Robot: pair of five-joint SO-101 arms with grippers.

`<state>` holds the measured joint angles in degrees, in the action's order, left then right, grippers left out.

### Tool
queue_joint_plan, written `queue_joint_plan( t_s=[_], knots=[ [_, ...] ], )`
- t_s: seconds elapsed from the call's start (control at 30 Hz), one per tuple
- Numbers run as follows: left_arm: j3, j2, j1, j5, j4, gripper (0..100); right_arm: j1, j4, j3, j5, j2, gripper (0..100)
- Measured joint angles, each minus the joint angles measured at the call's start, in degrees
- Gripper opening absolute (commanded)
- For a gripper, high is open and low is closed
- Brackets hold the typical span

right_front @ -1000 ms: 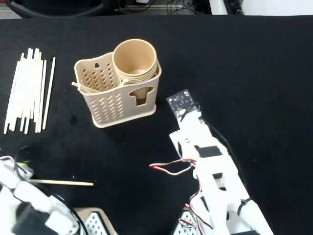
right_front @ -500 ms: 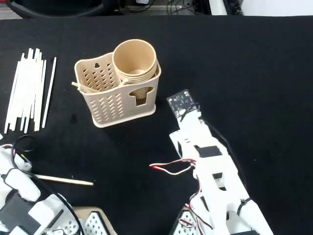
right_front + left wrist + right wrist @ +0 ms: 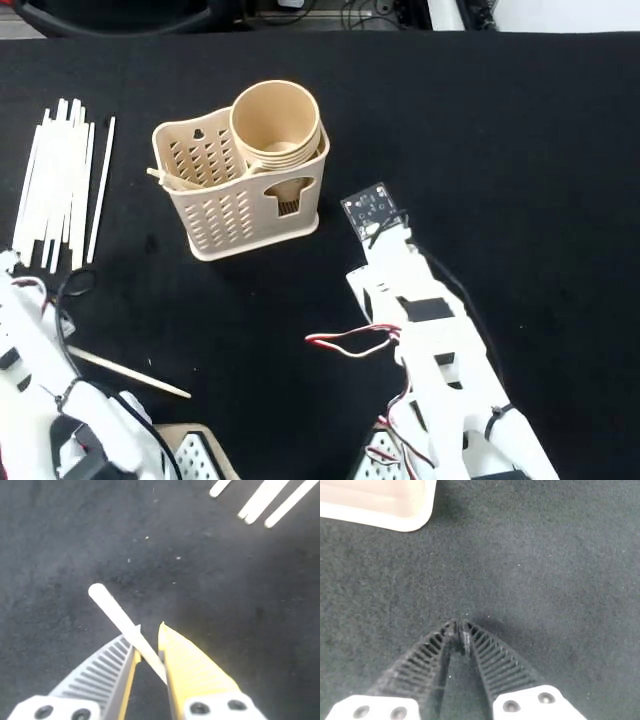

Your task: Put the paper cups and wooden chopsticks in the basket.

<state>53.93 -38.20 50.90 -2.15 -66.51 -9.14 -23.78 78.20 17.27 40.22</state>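
I work over a table (image 3: pixel 520 150) covered edge to edge in black cloth; seen close from my wrists, the cloth (image 3: pixel 60 540) is matte and felt-like, flecked with small pale specks; the light is even and the shadows on it are soft; beyond the far edge runs a narrow strip with dark cables (image 3: pixel 360 12), a black curved shape (image 3: pixel 110 15) at one end and a white surface (image 3: pixel 565 14) at the other.

The high view looks down at a slant on the black table (image 3: pixel 520 130) from well above, with the basket (image 3: pixel 240 200) upper left of centre. Each wrist view looks along its own gripper, close to the tabletop. The left gripper (image 3: pixel 149 627) camera shares the held chopstick (image 3: pixel 117 612) and the loose chopsticks (image 3: pixel 265 500) with the high view. The right gripper (image 3: pixel 457 625) camera shares the basket's corner.
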Motion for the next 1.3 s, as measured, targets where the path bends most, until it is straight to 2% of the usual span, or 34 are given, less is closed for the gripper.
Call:
queue_joint_plan(
  t_s=[0.13,0.3,0.5,0.57,0.63,0.7,0.83,1.03,1.17,1.3],
  knots=[
    [-4.2,-0.8,-4.7,4.2,-0.4,7,0.0,0.0,0.0,0.0,0.0,1.4],
    [-10.8,2.2,-15.1,11.1,-0.2,7,0.0,0.0,0.0,0.0,0.0,1.4],
    [-19.0,12.4,-26.9,16.4,6.1,8,0.0,0.0,0.0,0.0,0.0,1.3],
    [-21.9,17.1,-28.7,17.1,7.7,13,0.0,0.0,0.0,0.0,0.0,1.3],
    [-24.8,22.4,-29.5,17.3,8.0,21,0.0,0.0,0.0,0.0,0.0,1.3],
    [-27.3,27.5,-29.6,17.5,7.8,25,0.0,0.0,0.0,0.0,0.0,1.3],
    [-32.7,34.5,-29.6,17.4,2.6,22,0.0,0.0,0.0,0.0,0.0,1.3],
    [-36.7,35.2,-29.6,18.8,-8.9,18,0.0,0.0,0.0,0.0,0.0,1.3],
    [-32.2,35.4,-28.5,20.0,-7.1,18,0.0,0.0,0.0,0.0,0.0,1.3],
    [-25.4,35.4,-23.3,18.5,-1.7,18,0.0,0.0,0.0,0.0,0.0,1.3]
  ],
)
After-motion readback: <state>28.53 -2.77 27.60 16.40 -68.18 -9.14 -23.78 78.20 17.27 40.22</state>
